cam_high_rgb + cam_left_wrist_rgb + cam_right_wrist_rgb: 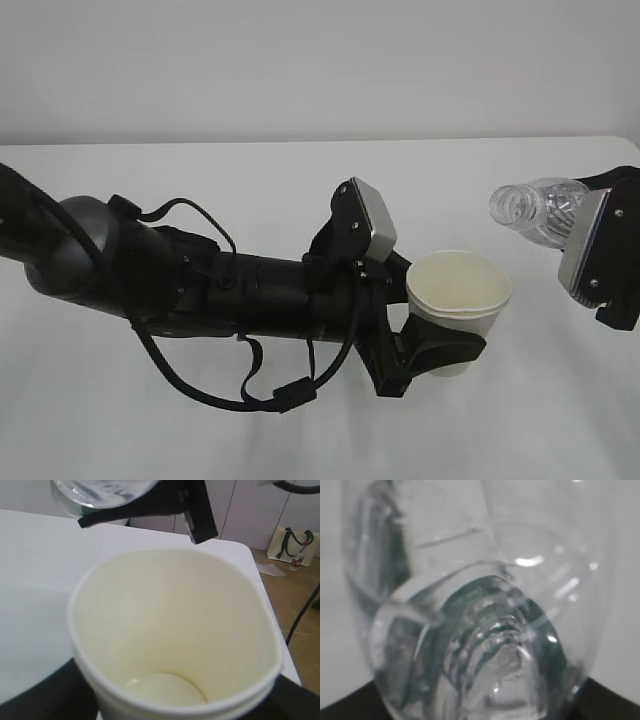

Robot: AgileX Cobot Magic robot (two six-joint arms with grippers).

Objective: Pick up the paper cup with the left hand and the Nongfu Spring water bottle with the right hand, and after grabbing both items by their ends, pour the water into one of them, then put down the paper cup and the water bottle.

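One paper cup pinched in left hand, one Nongfu Spring water bottle clamped by right hand

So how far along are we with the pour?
Done: both picked up, paper cup in the left end effector, water bottle in the right end effector. In hand: bottle tilted toward the cup, no stream visible. Left: pouring, then setting both down.

The cup sits in the left gripper, held above the table near the middle. To its right and higher, apart from it, the bottle lies tilted in the right gripper, neck pointing left toward the cup. Water seems to lie inside the bottle, though the close view is blurred.
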